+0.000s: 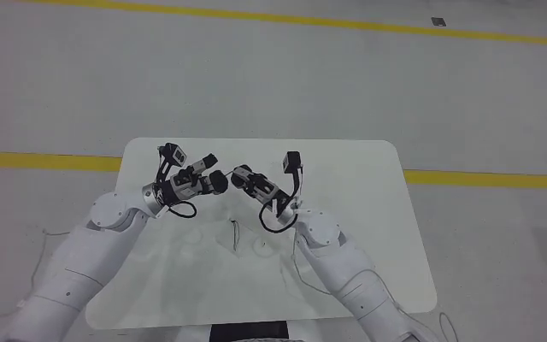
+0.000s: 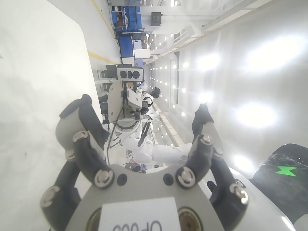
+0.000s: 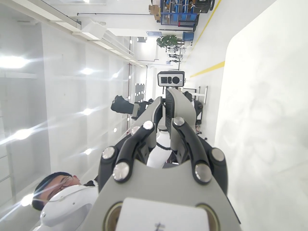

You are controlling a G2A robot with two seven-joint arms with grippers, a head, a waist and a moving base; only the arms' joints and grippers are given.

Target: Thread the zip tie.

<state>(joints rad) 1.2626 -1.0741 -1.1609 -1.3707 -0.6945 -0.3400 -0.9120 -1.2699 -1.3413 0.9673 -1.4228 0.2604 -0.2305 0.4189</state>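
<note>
Left jaws: wide apart, nothing between them. Right jaws: pressed together, the zip tie in their grip. The 2 sets face each other tip to tip, just apart, above the white rounded counter. The thin zip tie is held up off the counter, sticking out of the right jaws toward the left ones, in the gap between them. Risk: so thin a strip offers little purchase, and closing jaws may skid over it or push it aside.

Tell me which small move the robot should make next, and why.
Probably close the open left gripper on the zip tie, apparently the thin strip held out by the right gripper. Both grippers hang above the table facing each other, and the shut right gripper holds the zip tie.
</note>
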